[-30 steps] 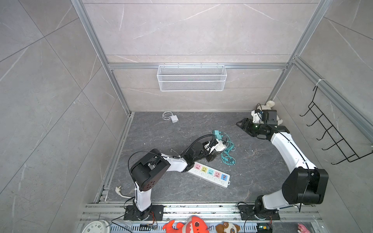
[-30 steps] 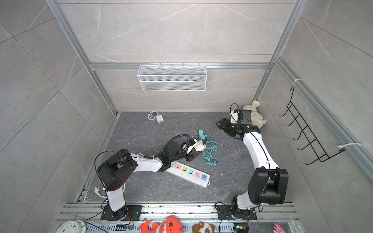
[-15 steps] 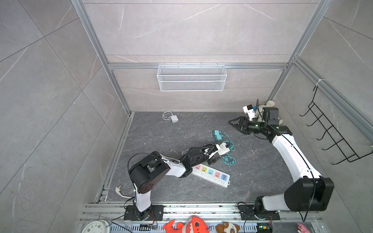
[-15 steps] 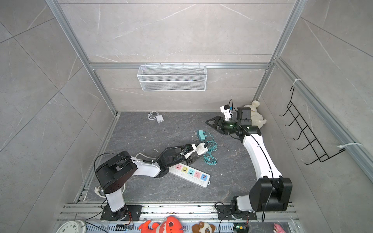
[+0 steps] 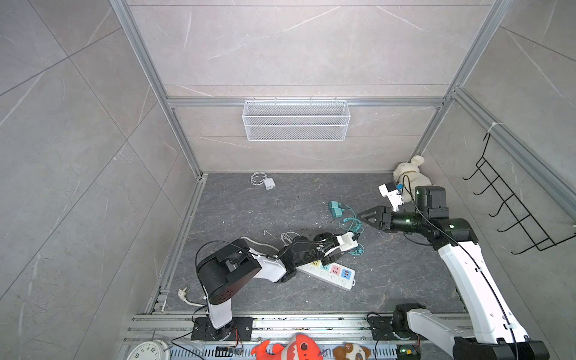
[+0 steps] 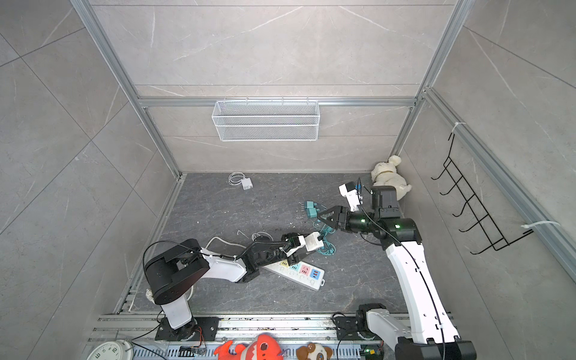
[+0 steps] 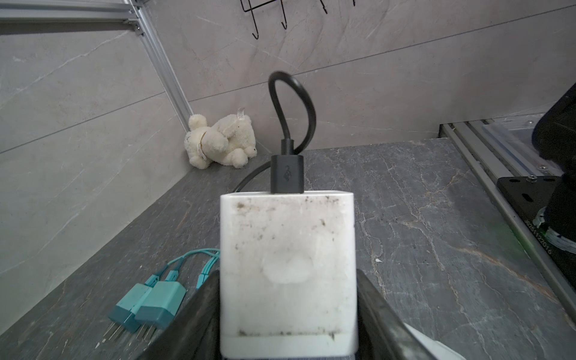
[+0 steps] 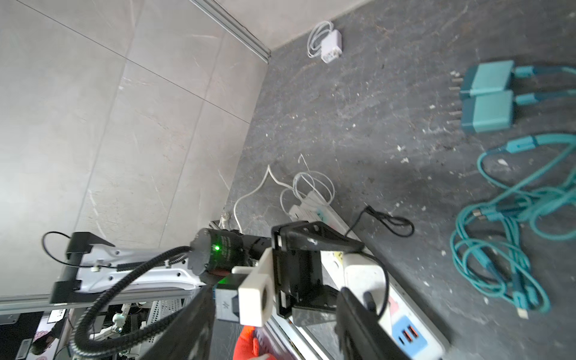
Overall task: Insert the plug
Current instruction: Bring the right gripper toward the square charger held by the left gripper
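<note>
1. The scuffed white cube-shaped charger plug (image 7: pixel 286 265), with a short black cable (image 7: pixel 293 109) fitted in its outer end, is clamped between the fingers of the left pincer (image 5: pixel 341 246). It is held close to the white power strip with pastel sockets (image 5: pixel 330 274), though whether squarely above it cannot be told
2. The prongs are hidden in every view, so their alignment with a socket cannot be judged. A tilted or offset descent could jam them against the strip's face
3. The strip lies loose on the dark grey stone-patterned surface (image 5: pixel 249 218) and nothing pins it down. A push from the plug is judged likely to slide or swivel it
4. The tangle of teal cable (image 5: pixel 352 224) lies just beside the held plug, and the black cable loops free. Either could be snagged and dragged as the plug is carried to a socket
5. The left arm is stretched low over the surface, and one end of the strip is covered by it in both top views
6. The right arm is reached in with its forearm roughly level. The right pincer (image 5: pixel 363 216) is raised near two teal block chargers (image 5: pixel 335 209), its jaws parted and nothing held. It is aimed toward the left pincer, so a clash of the two could be risked
</note>
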`<state>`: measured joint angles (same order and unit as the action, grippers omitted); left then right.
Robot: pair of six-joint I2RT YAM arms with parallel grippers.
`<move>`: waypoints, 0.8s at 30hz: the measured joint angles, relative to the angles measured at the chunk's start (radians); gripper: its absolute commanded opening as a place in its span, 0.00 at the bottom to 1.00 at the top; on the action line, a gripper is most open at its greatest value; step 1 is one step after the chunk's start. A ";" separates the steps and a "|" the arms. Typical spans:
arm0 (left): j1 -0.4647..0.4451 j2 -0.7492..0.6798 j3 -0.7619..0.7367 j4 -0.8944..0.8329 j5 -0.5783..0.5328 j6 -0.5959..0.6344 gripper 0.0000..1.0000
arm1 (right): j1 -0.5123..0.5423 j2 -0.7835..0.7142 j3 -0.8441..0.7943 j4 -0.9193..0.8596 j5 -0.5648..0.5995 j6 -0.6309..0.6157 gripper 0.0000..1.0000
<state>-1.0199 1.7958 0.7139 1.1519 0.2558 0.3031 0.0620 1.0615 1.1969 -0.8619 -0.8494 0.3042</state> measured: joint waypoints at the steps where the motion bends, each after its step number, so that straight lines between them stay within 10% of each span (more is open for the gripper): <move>1: -0.005 0.000 0.000 0.001 -0.002 0.005 0.41 | 0.002 -0.011 -0.011 -0.019 0.018 -0.009 0.63; 24: -0.042 0.000 0.000 0.000 -0.023 0.057 0.40 | 0.141 -0.106 -0.188 -0.142 0.252 -0.020 0.64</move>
<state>-1.0615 1.7958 0.7139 1.1519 0.2333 0.3603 0.2031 0.9550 1.0092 -1.0042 -0.5972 0.2844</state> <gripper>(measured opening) 0.594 0.639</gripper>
